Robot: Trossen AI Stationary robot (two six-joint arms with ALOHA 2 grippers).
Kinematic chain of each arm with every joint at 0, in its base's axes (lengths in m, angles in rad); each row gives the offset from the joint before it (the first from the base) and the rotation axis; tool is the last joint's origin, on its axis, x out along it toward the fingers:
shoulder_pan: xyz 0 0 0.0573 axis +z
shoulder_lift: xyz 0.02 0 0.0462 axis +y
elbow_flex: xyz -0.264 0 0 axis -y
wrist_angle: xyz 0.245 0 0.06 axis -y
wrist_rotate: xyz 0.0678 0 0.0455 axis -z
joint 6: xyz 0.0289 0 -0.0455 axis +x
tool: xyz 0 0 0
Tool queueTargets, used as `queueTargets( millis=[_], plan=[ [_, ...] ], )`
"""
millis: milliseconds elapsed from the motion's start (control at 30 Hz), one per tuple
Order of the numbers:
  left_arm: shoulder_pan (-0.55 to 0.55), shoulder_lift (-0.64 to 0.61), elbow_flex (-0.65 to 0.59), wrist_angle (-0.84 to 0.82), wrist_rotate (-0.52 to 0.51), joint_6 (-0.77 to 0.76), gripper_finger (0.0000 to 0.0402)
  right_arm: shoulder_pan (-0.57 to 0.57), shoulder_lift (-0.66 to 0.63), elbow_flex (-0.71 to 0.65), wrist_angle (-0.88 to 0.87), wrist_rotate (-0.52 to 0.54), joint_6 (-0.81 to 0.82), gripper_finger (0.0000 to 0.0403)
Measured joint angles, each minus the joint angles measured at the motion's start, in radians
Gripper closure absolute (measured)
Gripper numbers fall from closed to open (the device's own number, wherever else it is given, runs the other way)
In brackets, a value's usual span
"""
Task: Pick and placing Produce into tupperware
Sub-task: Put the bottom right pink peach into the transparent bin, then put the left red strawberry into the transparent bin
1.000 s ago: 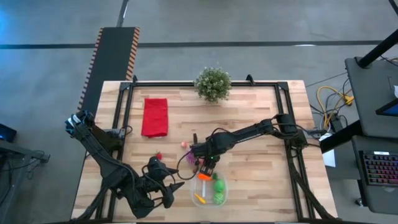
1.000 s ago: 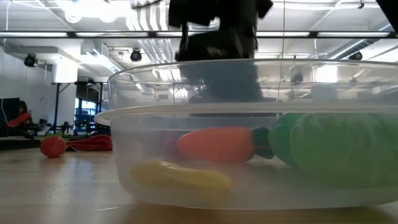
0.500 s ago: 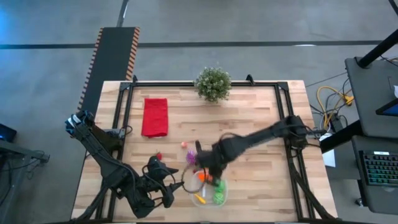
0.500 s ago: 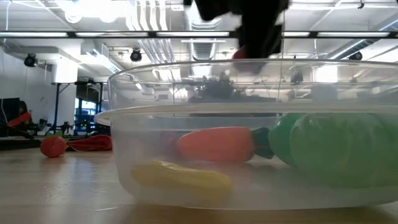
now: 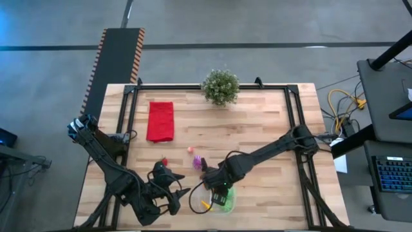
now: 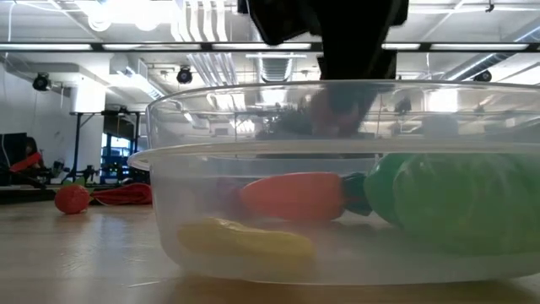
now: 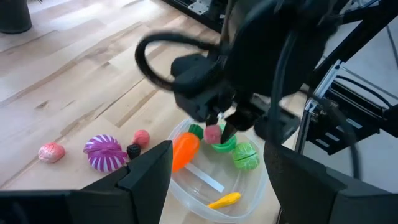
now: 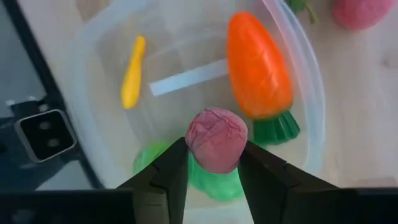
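Note:
My right gripper (image 8: pixel 214 163) is shut on a pink bumpy produce piece (image 8: pixel 216 138) above the clear tupperware (image 5: pixel 226 205), near the table's near edge. In the tub lie an orange carrot (image 8: pixel 258 65), a yellow piece (image 8: pixel 132 71) and green balls (image 7: pixel 245 155). A purple bumpy cluster (image 5: pixel 197 163), a pink piece (image 5: pixel 190 150) and a small red piece (image 5: pixel 163 161) rest on the table beyond the tub. My left gripper (image 5: pixel 179 192) waits open just left of the tub. My right gripper pinches the pink piece's two sides (image 8: pixel 194 142) between its two fingers (image 8: pixel 171 171), coming from above and pointing down into the tub. The piece is lifted clear and sits over a green ball (image 8: pixel 208 177), above the tub's floor.
A red folded cloth (image 5: pixel 160 120) lies at the far left and a potted plant (image 5: pixel 220 86) stands at the far edge. Bare wood lies right of the tub. Black frame rails (image 5: pixel 302 161) run along the table's sides.
My right gripper has moved from the tub's far rim toward the near edge and up, carrying the pink piece over the middle of the tub. The purple cluster, earlier under the arm, now shows on the table.

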State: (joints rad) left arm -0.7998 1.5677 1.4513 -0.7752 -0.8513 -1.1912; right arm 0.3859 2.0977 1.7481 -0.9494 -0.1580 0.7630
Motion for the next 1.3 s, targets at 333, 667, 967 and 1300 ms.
queueTargets(
  millis=[333,667,967,1300],
  plan=[
    [0.0,0.0,0.0,0.005,0.0,-0.001,0.0162,0.018,0.027,-0.002,-0.013,-0.021,0.003,0.0238],
    [0.0,0.0,0.0,0.004,0.001,-0.001,0.0162,-0.021,0.024,0.104,-0.19,0.098,-0.083,0.0147],
    [-0.001,-0.001,0.0,-0.094,0.005,-0.081,0.0162,-0.157,0.024,0.177,-0.222,0.117,-0.207,0.0138],
    [-0.033,-0.036,-0.009,-0.19,0.006,-0.151,0.0162,-0.251,0.024,0.056,-0.13,0.0,-0.305,0.0136]
  ],
)
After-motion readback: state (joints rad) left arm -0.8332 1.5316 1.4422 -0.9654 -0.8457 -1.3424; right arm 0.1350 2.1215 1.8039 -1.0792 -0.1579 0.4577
